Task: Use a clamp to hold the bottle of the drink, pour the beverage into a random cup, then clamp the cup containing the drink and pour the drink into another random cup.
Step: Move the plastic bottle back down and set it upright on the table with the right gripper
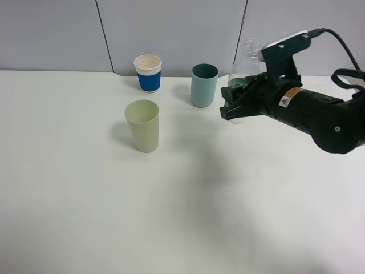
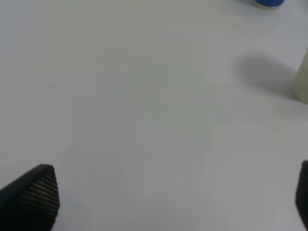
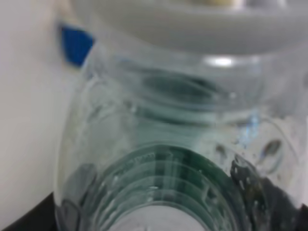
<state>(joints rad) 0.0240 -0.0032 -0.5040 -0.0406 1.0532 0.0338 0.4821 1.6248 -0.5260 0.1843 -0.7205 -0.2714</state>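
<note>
The clear bottle [image 1: 246, 57] with its green label stands roughly upright just right of the teal cup [image 1: 204, 84]. My right gripper [image 1: 232, 106] is shut on the bottle's middle. In the right wrist view the bottle [image 3: 163, 144] fills the frame; droplets cling inside, and I cannot make out the level of the beverage. The pale yellow-green cup [image 1: 142, 125] stands alone nearer the front, left of the gripper. My left gripper [image 2: 168, 197] is open over bare table, both fingers [image 2: 33, 192] showing, with the yellow-green cup's edge [image 2: 303, 82] off to one side.
A white cup with a blue band [image 1: 148, 73] stands at the back beside the teal cup, near the grey wall. White table [image 1: 85, 217] spreads across the front and left.
</note>
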